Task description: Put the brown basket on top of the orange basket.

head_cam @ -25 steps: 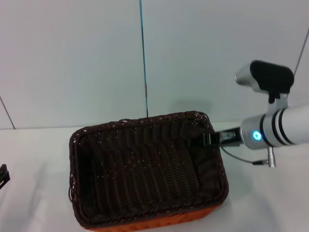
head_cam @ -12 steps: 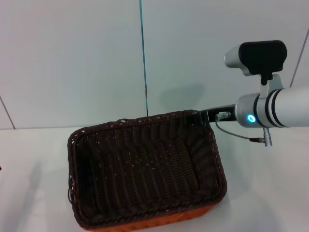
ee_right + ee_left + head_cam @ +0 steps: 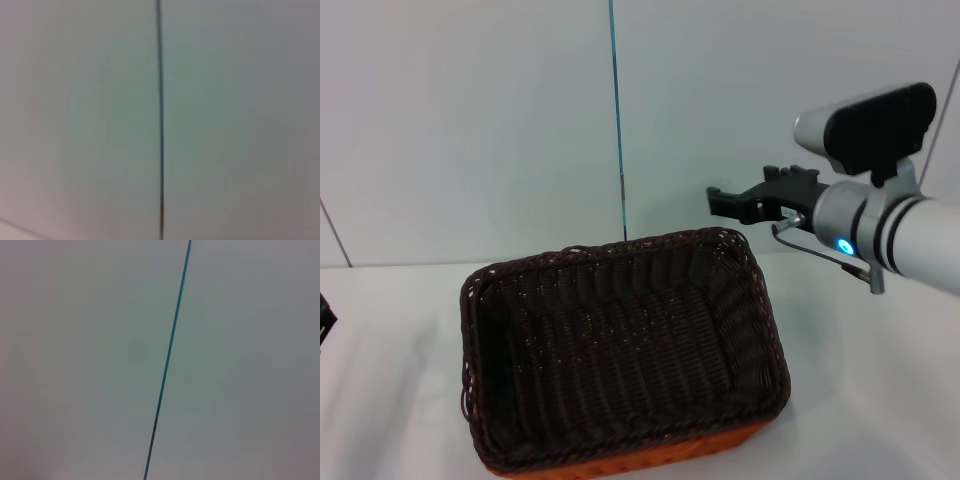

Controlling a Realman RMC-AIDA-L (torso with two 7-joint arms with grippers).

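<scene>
Only a thin strip of the orange basket peeks out at 6 o'clock, under the brown basket nested in it on the table. Right end effector hangs at 2 o'clock, holding nothing, can't tell how far open. Brown basket's empty.

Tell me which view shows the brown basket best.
The head view: the brown basket fills its lower middle, nested in the orange basket, whose edge peeks out below. The right claw hangs above its far corner. Both wrist views show only blank wall and a dark seam.
</scene>
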